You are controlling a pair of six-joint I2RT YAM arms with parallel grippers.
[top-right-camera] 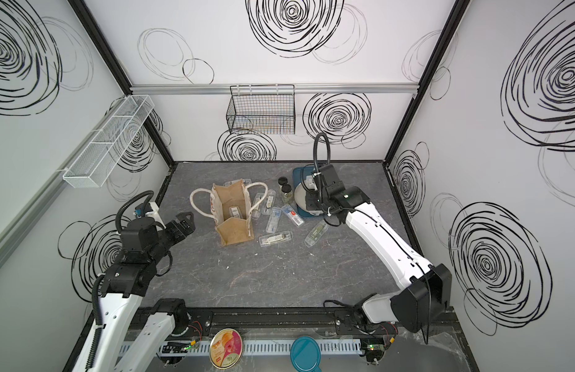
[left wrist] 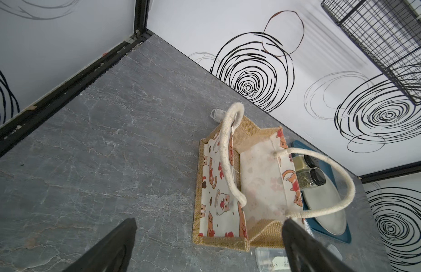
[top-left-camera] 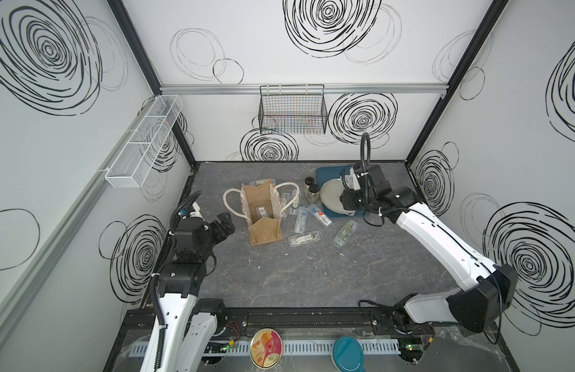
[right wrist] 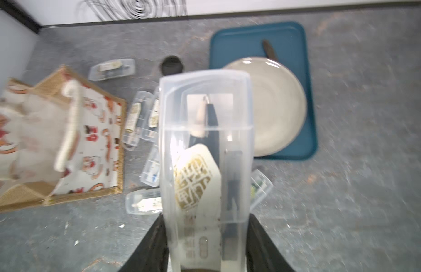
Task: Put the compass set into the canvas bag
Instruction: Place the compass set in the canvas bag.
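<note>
Clamping compass set [right wrist: 206, 141] in right gripper [right wrist: 206, 219] right of canvas bag [top-left-camera: 266, 232], with left gripper [top-left-camera: 224, 225] gaping left of it.

The grey marbled bench [top-left-camera: 312, 273] carries the open canvas bag [top-left-camera: 266, 232], several clear compass set cases [top-left-camera: 305, 239] beside it, two spice jars [top-left-camera: 313, 194] and a teal tray [top-left-camera: 323, 175].

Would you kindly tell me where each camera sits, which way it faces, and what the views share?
Both top views: high at the front, looking down on the table; both arms show.
Left wrist: on the left arm, facing the canvas bag, framed by the open left gripper.
Right wrist: above the table, looking down past the compass set clamped in the right gripper.
All share the canvas bag.
</note>
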